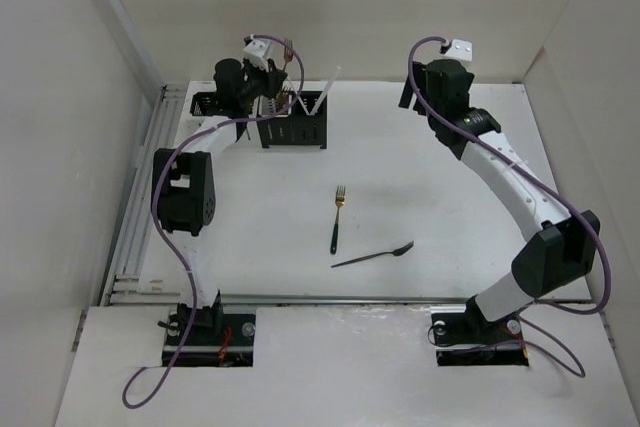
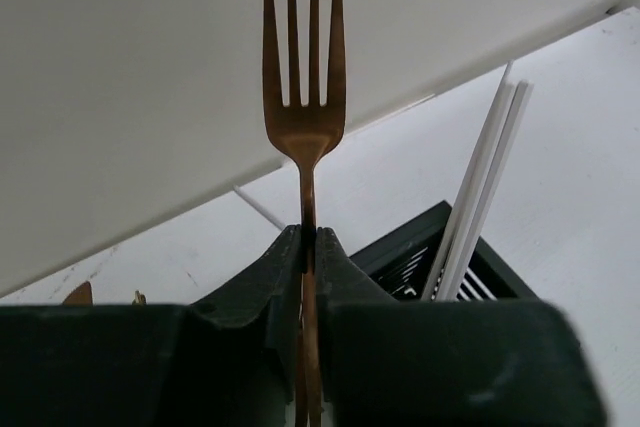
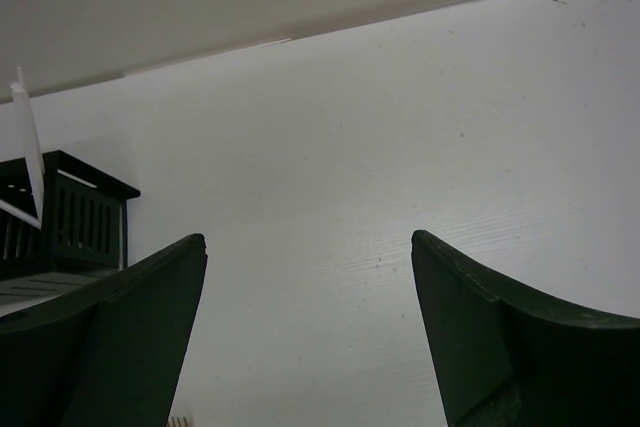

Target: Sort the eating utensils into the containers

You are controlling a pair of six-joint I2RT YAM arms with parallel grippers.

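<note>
The left gripper (image 2: 308,237) is clenched on the copper fork (image 2: 305,97), pinching its neck just below the head. The fork's long axis runs straight out past the fingertips, tines farthest from the gripper and the handle passing back between the pads. From above, this gripper hangs over the row of caddies at the far side of the table (image 1: 450,207). The black caddy (image 2: 400,247) lies just beyond the fingers and to their right, with the white sticks (image 2: 480,177) leaning out of it.

The next move, as I judge it, turns on that offset: the handle end has to line up over an open compartment before the fork goes down along its own length. The handle end is hidden behind the fingers, so I cannot tell which compartment it sits over, or whether it has entered one.

The right gripper (image 3: 308,242) is released, jaws wide with nothing between them, bare table ahead of it and a caddy corner off to its left. A second fork (image 1: 338,217) and a dark spoon (image 1: 375,254) lie flat mid-table, well apart from both grippers. The fork's long axis runs near to far and the spoon's is angled across. The free right arm looks better placed to fetch them.
</note>
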